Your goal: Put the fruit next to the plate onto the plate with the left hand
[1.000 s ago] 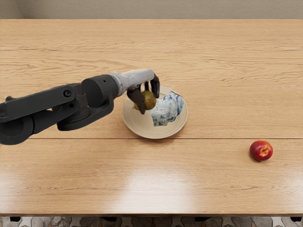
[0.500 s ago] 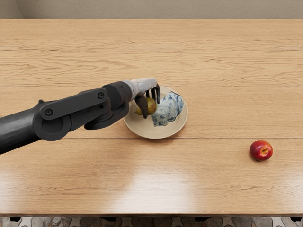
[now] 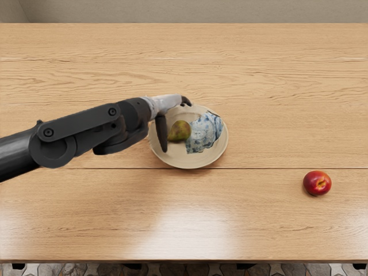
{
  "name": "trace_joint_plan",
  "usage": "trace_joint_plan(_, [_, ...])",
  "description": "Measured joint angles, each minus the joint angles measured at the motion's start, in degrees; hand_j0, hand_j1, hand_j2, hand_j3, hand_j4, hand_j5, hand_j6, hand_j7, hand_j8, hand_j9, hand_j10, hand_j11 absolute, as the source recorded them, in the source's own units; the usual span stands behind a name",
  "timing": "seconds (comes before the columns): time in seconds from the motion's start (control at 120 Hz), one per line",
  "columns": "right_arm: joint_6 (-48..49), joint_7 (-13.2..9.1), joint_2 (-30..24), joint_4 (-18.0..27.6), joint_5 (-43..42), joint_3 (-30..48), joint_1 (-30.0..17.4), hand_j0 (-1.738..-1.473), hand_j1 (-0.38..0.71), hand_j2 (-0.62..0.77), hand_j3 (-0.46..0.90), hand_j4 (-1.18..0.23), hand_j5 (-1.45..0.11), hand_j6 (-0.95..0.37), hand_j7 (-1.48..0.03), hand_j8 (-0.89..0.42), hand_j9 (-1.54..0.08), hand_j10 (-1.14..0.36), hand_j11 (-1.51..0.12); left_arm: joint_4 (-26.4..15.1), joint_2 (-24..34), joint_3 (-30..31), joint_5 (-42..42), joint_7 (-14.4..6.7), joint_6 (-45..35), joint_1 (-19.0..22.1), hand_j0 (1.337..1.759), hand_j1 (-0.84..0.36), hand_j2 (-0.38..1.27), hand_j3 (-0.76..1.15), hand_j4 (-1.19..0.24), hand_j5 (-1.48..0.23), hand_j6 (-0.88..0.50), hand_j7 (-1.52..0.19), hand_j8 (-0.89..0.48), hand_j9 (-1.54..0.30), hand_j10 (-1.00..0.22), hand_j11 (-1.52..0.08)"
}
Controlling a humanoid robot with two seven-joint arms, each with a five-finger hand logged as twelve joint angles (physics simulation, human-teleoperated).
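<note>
Your left hand (image 3: 165, 109) has let go of the pear (image 3: 179, 131) and spread open, empty; red apple (image 3: 317, 183) lies near on the worktop (image 3: 230, 218), well right of the plate (image 3: 190, 158); farther back, pear rests on the plate just beside a blue-white lump (image 3: 204, 132), hand over its left rim.

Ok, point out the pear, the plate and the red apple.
pear (image 3: 179, 131): head view, middle of its body.
plate (image 3: 183, 160): head view, bare near rim.
red apple (image 3: 317, 183): head view, centre of its skin.

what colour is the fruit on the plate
The pear is yellow-green, shaded brownish on one side; best in the head view.
</note>
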State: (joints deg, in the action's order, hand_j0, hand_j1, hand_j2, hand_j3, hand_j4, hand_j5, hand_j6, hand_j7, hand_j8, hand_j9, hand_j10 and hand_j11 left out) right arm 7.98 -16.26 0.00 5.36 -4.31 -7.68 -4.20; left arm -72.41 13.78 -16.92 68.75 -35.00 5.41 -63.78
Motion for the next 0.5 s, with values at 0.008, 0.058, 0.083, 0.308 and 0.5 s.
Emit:
trace_joint_plan(0.008, [0.00,0.00,0.00,0.00,0.00,0.00,0.00,-1.658,-0.35,0.00,0.00,0.00,0.00,0.00,0.00,0.00,0.00,0.00,0.00,-0.09,0.56,-0.17,-0.59,0.00,0.05,-0.09,1.658,0.20,0.09,0.00,-0.15,-0.20,-0.12,-0.20,-0.12,-0.20,-0.15,-0.20])
trace_joint_plan(0.058, [0.00,0.00,0.00,0.00,0.00,0.00,-0.01,-1.658,-0.35,0.00,0.00,0.00,0.00,0.00,0.00,0.00,0.00,0.00,0.00,-0.50,3.42,-1.32,-5.34,0.00,0.96,-0.29,1.658,0.23,0.07,0.00,-0.12,-0.16,-0.10,-0.16,-0.10,-0.16,-0.12,-0.16])
trace_joint_plan(0.083, [0.00,0.00,0.00,0.00,0.00,0.00,-0.01,-1.658,-0.35,0.00,0.00,0.00,0.00,0.00,0.00,0.00,0.00,0.00,0.00,-0.64,5.20,-2.15,-8.11,0.00,1.84,-0.29,1.658,0.24,0.06,0.00,-0.11,-0.15,-0.09,-0.15,-0.09,-0.15,-0.11,-0.15])
trace_joint_plan(0.308, [-0.01,0.00,0.00,0.00,0.00,-0.01,0.00,-1.658,-0.35,0.00,0.00,0.00,0.00,0.00,0.00,0.00,0.00,0.00,0.00,-1.23,19.27,-7.59,-26.48,0.00,14.02,0.21,1.658,0.30,0.02,0.00,-0.05,-0.07,-0.05,-0.07,-0.05,-0.07,-0.05,-0.07])
trace_joint_plan(0.5, [0.00,0.00,0.00,0.00,0.00,-0.01,0.01,-1.658,-0.35,0.00,0.00,0.00,0.00,0.00,0.00,0.00,0.00,0.00,0.00,-1.25,30.66,-10.32,-37.40,0.00,25.79,0.23,1.658,0.31,0.01,0.00,-0.04,-0.04,-0.03,-0.04,-0.03,-0.04,-0.03,-0.04])
